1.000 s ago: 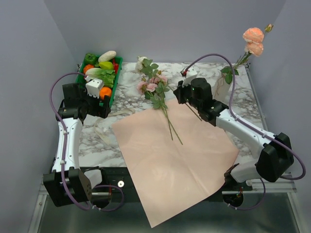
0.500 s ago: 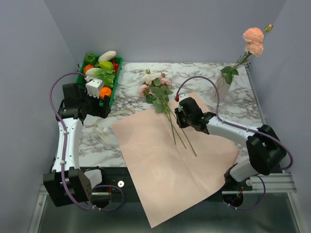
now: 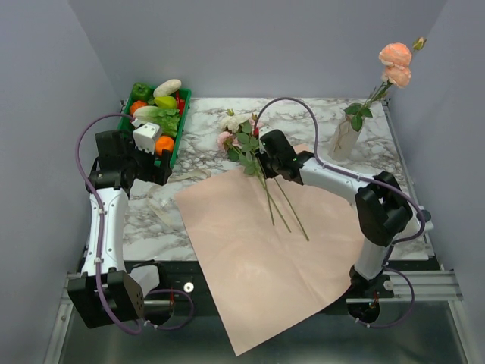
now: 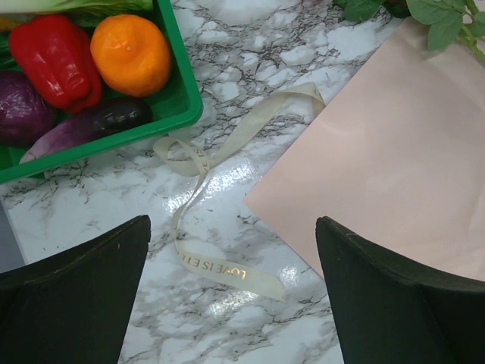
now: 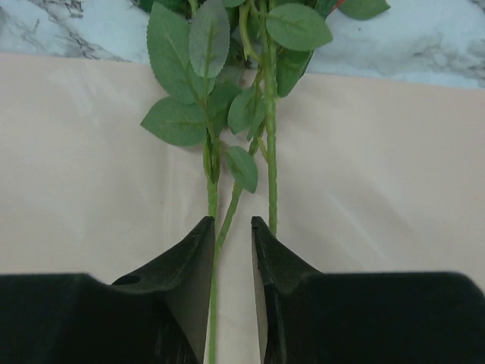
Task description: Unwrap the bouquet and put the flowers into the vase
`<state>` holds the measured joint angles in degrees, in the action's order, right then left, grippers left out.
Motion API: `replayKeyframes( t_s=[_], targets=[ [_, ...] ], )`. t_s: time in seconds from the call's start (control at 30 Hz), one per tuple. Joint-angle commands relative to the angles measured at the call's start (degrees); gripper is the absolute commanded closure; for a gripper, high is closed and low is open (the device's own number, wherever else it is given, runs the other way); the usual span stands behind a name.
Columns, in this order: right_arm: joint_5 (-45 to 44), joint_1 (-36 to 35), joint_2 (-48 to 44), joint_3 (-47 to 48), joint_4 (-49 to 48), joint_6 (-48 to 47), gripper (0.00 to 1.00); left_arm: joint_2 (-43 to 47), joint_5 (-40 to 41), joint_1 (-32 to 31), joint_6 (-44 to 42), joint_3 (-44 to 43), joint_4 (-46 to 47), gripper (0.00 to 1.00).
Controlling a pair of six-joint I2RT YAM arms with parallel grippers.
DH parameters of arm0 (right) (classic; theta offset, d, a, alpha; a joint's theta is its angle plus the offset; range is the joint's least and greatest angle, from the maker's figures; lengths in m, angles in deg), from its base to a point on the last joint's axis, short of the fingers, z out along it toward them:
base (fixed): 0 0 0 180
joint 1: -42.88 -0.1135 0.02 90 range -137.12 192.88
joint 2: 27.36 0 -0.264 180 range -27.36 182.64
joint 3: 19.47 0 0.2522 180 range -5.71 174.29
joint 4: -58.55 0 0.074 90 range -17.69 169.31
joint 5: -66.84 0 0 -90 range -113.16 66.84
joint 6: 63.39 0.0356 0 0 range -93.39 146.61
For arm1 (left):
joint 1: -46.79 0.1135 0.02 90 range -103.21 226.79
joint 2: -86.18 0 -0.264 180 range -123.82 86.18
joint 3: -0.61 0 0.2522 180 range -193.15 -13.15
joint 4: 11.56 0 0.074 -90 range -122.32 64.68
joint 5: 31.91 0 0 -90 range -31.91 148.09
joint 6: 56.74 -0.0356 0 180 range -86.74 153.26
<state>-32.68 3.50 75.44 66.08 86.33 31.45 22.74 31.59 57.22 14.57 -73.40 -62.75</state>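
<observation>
The bouquet is unwrapped. Its salmon-pink paper [image 3: 265, 250] lies flat with the pink and white flowers [image 3: 241, 136] at its far edge, their stems [image 3: 280, 205] running down across it. My right gripper [image 3: 264, 150] is low over the stems near the leaves. In the right wrist view its jaws [image 5: 231, 224] stand narrowly open with one green stem [image 5: 225, 227] in the gap and another stem [image 5: 270, 152] just outside. The off-white vase [image 3: 342, 138] at the back right holds peach roses [image 3: 395, 64]. My left gripper [image 4: 233, 221] hangs wide open above the cream ribbon [image 4: 220, 265].
A green tray [image 3: 179, 133] of vegetables sits at the back left, its corner [image 4: 178, 114] close to my left gripper. The paper's near corner hangs over the table's front edge. The right arm's cable loops above the flowers.
My right gripper has come down over the stems, and its jaws have parted. A third stem now lies on the paper. The left arm has not moved.
</observation>
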Motion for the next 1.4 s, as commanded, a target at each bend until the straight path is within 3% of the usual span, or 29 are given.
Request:
replayKeyframes(
  t_s=[0.0, 0.2, 0.57, 0.83, 1.17, 1.27, 1.3, 1.37],
  targets=[
    [-4.10, -0.18, 0.21, 2.74, 4.79, -3.78, 0.56, 1.13, 0.84, 0.29, -1.25, 0.39, -0.19, 0.01],
    [-6.12, -0.09, 0.29, 2.56, 5.31, -7.04, 0.41, -0.02, -0.04, 0.29, -1.08, 0.31, 0.25, 0.01],
    [-0.41, 3.51, 9.95, 10.82, 13.92, -7.65, 0.46, -0.28, -0.22, 0.29, -1.87, 0.13, -0.54, 0.01],
    [0.73, 4.22, 12.94, 13.11, 14.54, -7.65, 0.62, 0.25, 0.13, 0.29, -2.48, 0.40, -0.63, 0.01],
    [5.12, 4.22, 17.08, 16.89, 15.86, -8.18, 0.67, 0.69, 0.66, 0.29, -3.27, 0.04, -1.24, 0.01],
    [4.86, 4.39, 16.82, 18.21, 16.21, -8.01, 0.84, 0.86, 0.84, 0.37, -3.36, -0.31, -1.50, 0.01],
    [4.69, 4.39, 16.38, 18.38, 16.21, -7.83, 0.96, 0.95, 0.84, 0.29, -3.45, -0.22, -1.51, 0.01],
    [4.07, 4.48, 14.37, 19.87, 16.04, -7.48, 0.99, 1.04, 0.75, 0.29, -3.45, -0.22, -1.59, 0.01]
  ],
)
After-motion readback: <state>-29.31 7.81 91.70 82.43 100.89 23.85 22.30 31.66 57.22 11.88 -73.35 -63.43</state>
